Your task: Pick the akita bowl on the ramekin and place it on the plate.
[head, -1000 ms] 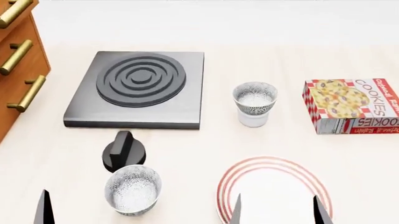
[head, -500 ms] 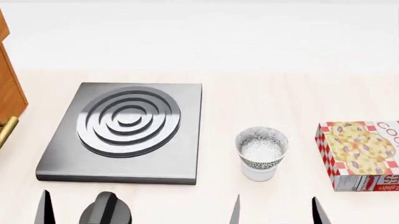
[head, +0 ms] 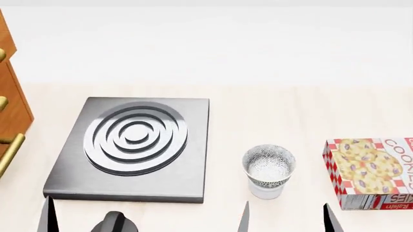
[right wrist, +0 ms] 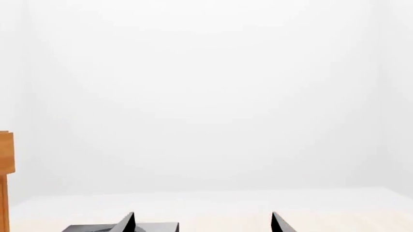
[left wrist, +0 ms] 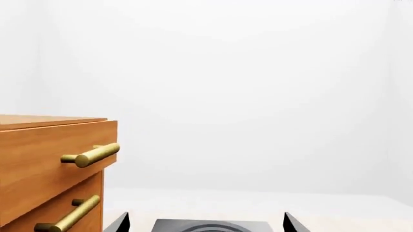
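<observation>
The akita bowl (head: 268, 164), speckled grey-black outside and white inside, sits upright on the white ramekin (head: 266, 192) to the right of the stove in the head view. The plate is out of view. My right gripper (head: 287, 220) is open at the bottom edge of the head view, its two dark fingertips just in front of the bowl and apart from it. In the right wrist view the right gripper (right wrist: 203, 223) holds nothing. My left gripper (left wrist: 205, 223) is open and empty, facing the stove; only one of its fingers (head: 46, 216) shows in the head view.
A grey stove plate (head: 135, 145) with concentric rings lies left of the bowl, with a black knob (head: 116, 223) in front of it. A cookie box (head: 371, 171) lies at the right. A wooden drawer cabinet (left wrist: 45, 164) with brass handles stands at the far left.
The head view has swung up and away: the plate and the second patterned bowl have dropped out of the picture. Grippers keep their places in the view, both open.
</observation>
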Tool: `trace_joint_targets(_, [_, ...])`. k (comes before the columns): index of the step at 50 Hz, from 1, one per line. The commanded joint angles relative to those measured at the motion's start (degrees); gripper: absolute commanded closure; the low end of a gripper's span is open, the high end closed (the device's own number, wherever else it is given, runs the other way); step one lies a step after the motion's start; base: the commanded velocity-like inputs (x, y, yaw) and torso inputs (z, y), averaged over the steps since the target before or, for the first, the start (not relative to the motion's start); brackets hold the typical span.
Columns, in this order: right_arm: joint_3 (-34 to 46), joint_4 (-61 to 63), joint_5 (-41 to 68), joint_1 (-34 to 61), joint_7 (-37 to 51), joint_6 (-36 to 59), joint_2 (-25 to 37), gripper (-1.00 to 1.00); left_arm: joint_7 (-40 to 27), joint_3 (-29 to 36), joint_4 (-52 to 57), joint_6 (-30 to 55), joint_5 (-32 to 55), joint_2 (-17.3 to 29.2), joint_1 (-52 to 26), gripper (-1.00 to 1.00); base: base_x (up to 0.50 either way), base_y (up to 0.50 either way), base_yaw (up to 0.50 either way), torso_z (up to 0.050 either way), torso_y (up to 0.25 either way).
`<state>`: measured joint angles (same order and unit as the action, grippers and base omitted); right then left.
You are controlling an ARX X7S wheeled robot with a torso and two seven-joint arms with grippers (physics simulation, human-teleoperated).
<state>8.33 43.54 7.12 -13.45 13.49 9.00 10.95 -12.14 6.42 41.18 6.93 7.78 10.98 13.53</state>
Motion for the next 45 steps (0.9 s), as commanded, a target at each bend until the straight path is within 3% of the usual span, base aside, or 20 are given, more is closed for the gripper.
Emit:
trace_joint_targets(1, [0.22,-0.14,0.45,-0.04,0.4,-0.34,0.56,-1.0,-0.55,0.26,-0.08,-0.17,0.22,0.44,-0.05,-1.0,0.0,0.0,0.0,0.05,0.0])
trace_joint_targets(12, [0.51,-0.23,0.71,0.0,0.82,-0.42,1.01,-1.0,-0.93,0.34,-0.28,-0.99,0.57,0.76,0.04,-1.0,0.0,0.0,0.0,0.05,0.0])
trace_joint_targets(16, [0.65,-0.18,0.69,-0.01,1.04,-0.42,1.14,-1.0,-1.52,-1.7,1.48,-2.89,3.09,0.67,2.34,-1.0,0.0,0.0,0.0,0.0,-0.032])
trace_joint_targets(45, [1.6,-0.19,0.82,0.19,2.25,-0.35,2.14,-1.0,-2.93,0.5,-1.06,-2.73,0.2,1.4,-0.5,-1.0,0.0,0.0,0.0,0.0,-0.25])
